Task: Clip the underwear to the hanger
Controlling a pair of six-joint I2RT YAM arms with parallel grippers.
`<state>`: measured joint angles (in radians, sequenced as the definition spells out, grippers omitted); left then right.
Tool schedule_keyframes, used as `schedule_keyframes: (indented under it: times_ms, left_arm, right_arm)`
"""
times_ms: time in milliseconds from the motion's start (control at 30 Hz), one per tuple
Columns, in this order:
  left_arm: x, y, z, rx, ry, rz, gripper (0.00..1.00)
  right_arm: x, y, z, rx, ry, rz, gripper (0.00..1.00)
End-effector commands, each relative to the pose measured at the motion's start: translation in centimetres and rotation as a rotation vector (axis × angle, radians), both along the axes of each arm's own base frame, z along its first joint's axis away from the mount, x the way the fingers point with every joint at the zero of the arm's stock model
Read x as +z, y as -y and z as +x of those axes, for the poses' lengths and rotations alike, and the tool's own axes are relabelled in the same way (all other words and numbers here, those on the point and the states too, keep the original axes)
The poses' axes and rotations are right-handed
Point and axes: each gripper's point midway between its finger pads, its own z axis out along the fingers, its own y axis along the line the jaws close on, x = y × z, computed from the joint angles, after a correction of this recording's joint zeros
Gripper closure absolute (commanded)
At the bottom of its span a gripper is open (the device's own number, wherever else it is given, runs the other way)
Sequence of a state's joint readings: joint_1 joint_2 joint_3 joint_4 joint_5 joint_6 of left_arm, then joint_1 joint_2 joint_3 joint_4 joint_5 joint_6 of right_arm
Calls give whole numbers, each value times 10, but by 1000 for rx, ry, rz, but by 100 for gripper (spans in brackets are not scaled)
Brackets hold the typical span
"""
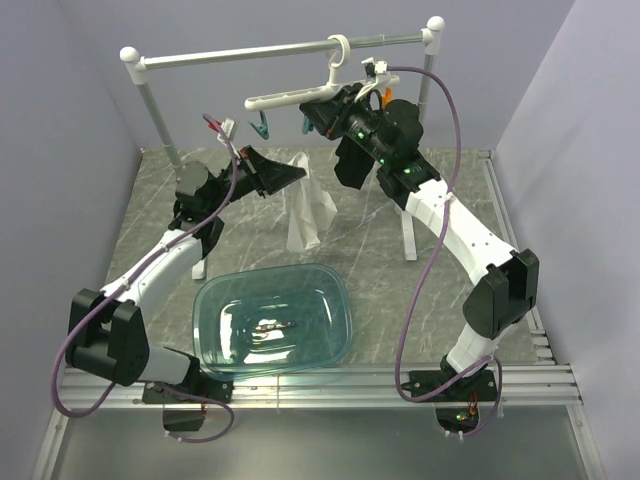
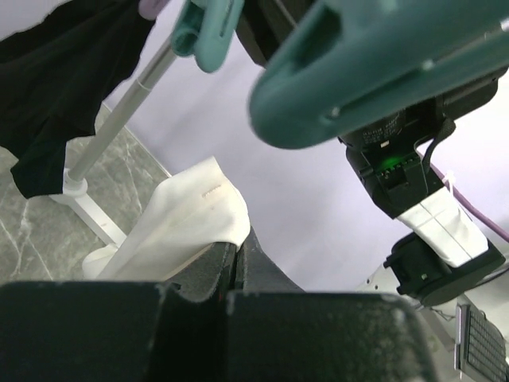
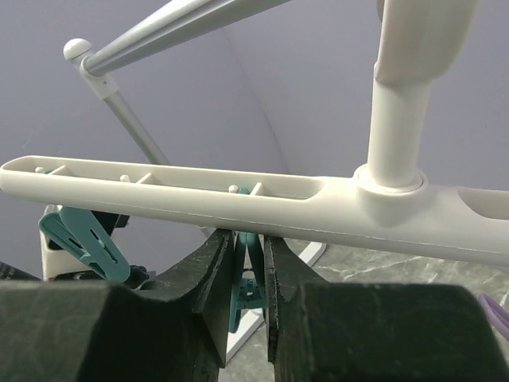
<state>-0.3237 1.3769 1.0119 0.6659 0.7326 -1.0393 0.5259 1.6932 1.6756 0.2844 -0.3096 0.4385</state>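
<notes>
While the hanger hangs by its hook from the grey rail, both arms are raised to it.

Right gripper: fingers closed from both sides on a teal peg directly under the white bar. Seen from above, this gripper sits just below the middle of the bar. A second teal peg hangs free nearer the bar's left end.

Left gripper: fingers clamped on the top edge of the underwear. The wrist view shows the white fabric pinched at the fingertips, the rest draping downwards. The garment is below the hanger and apart from it, not in any peg. I cannot tell whether its lower end touches the table.

A black garment hangs near the right arm. A clear teal tub stands on the table near the arm bases.
</notes>
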Motion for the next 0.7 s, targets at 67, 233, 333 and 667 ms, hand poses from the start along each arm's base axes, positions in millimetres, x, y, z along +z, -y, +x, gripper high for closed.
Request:
schedule_keyframes:
  times_ms: [67,233,333,667]
  left_arm:
    - [17,-6,6,44,63,-91,100]
    - [25,-5,12,43,90,-147,100]
    - [28,-3,17,28,95,-191,100]
    - [37,1,29,9,97,-238,100]
  right_arm:
    - [26,8,-4,14,22,74,100]
    - [26,10,-3,32,-18,103,100]
    - [27,11,-2,44,-35,121,100]
    - [21,14,1,75,-61,145,100]
